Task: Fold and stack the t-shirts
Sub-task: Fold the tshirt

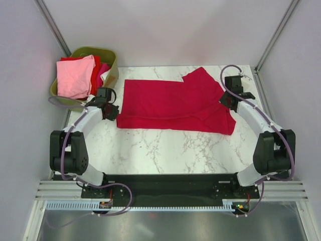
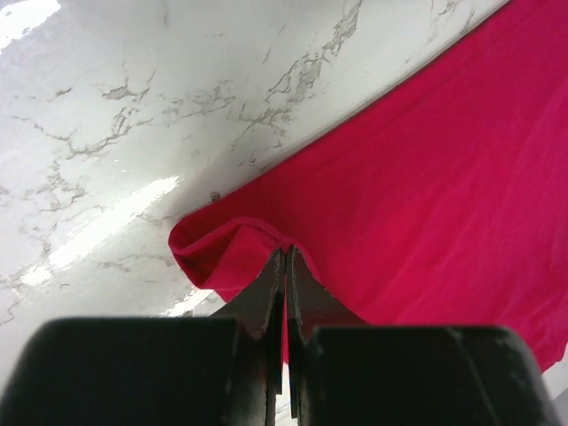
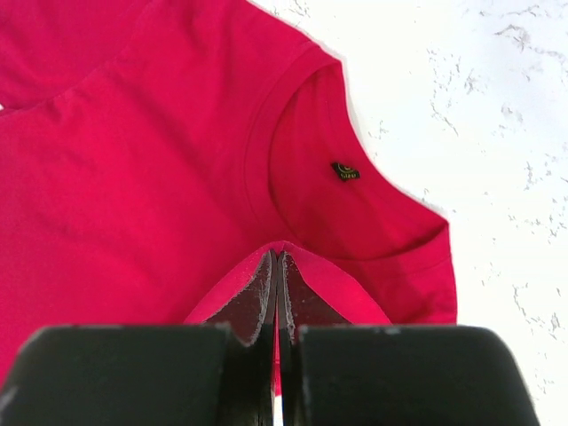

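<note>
Left wrist view: left gripper point(image 2: 286, 253) was closed to a hairline, its jaws nipping a raised peak of the crimson t-shirt point(image 2: 426, 204). The pinch sat at the cloth's rounded corner, with bare marble table point(image 2: 106, 115) from 9 to 12 o'clock of the tips.

Right wrist view: right gripper point(image 3: 278, 257) was closed the same way, with a tent of red cloth caught between the jaws. The ribbed collar curved just beyond the tips. The small dark neck label point(image 3: 345, 170) lay at about 1 o'clock from them.

Top external view: the shirt lay spread across the middle of the table, body running 9 to 3 o'clock. One sleeve poked out toward 1 o'clock. The left gripper held its 8 o'clock corner and the right gripper its 3 o'clock end, by the neck.

The olive-green basket point(image 1: 111, 53) stood off the table's 10 o'clock corner. A light pink t-shirt point(image 1: 74, 76) was draped over it, with more red cloth showing beneath.

Handling, as judged:
- The cloth looked light, limp and not fragile.
- It would likely sag and drag between two pinch points, so both ends needed lifting together.
- It wrinkled readily, as the creases near the 4 o'clock hem showed.
- The best holds seemed to be the hem corners and the shoulder line beside the collar, where doubled seams gave the jaws more to bite on.
- A thin single layer could slip from a shallow nip.
</note>
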Robot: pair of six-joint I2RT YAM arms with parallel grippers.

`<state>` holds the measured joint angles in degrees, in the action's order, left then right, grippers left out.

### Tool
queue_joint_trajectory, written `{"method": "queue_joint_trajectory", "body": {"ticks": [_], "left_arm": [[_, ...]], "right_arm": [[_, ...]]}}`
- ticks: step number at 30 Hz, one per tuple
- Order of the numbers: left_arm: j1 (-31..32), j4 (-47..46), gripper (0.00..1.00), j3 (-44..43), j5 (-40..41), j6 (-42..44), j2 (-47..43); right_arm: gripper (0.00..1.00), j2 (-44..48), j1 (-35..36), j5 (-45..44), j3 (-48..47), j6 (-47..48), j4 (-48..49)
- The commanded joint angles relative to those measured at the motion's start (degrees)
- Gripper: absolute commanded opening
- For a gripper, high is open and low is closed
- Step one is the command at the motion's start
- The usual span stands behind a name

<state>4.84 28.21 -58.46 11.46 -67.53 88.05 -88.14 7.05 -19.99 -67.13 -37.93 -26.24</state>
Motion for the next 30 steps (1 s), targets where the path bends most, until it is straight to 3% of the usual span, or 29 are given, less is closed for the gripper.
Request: {"method": "queue_joint_trajectory", "body": {"ticks": [1, 18, 30], "left_arm": [[-0.27, -0.26, 0.02, -3.76, 2.16, -2.52, 1.42], [-0.18, -0.26, 0.02, -10.54, 2.42, -2.87, 9.68], [-0.18, -0.35, 0.02, -13.17, 1.72, -2.26, 12.14]], "right_arm": [[0.00, -1.94, -0.90, 1.44, -4.14, 1.72, 2.68], [0.00, -13.54, -1.07, 4.87, -14.59, 4.27, 2.95], [0.00, -15.49, -2.13, 5.22, -18.03, 4.53, 2.42]]}}
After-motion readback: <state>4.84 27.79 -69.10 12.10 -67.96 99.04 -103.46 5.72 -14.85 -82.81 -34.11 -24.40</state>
